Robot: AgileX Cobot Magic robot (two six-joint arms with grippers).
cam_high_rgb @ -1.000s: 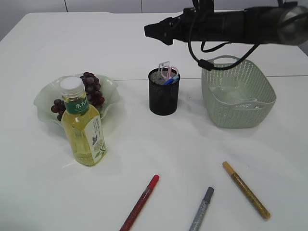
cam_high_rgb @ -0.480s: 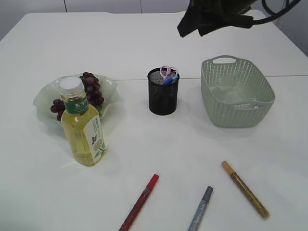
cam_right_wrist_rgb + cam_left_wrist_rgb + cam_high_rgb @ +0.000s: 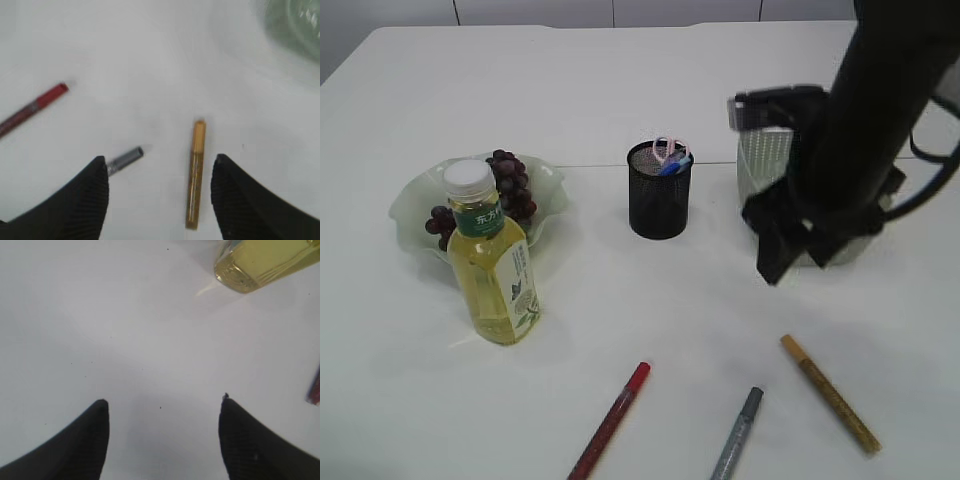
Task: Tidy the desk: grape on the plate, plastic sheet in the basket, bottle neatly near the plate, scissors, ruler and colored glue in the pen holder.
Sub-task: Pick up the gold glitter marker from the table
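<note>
Yellow liquid in clear plastic bottle (image 3: 492, 262) beside pale green wavy plate (image 3: 410, 205) of dark grapes (image 3: 510, 186); green label with Chinese characters, not readable. Red (image 3: 611, 420), grey (image 3: 738, 434) and gold glue pens (image 3: 830, 393) lying apart in front. Right gripper (image 3: 157, 172) spread above gold pen; could nudge grey pen or pinch crookedly. Left gripper (image 3: 162, 410) spread, empty.

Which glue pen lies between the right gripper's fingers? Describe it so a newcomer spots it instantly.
Start at the pale green woven basket on the right of the white table. Nearer the camera lie three slim glue pens; take the rightmost, the gold glue pen. Its neighbours are the grey glue pen and the red glue pen.
</note>
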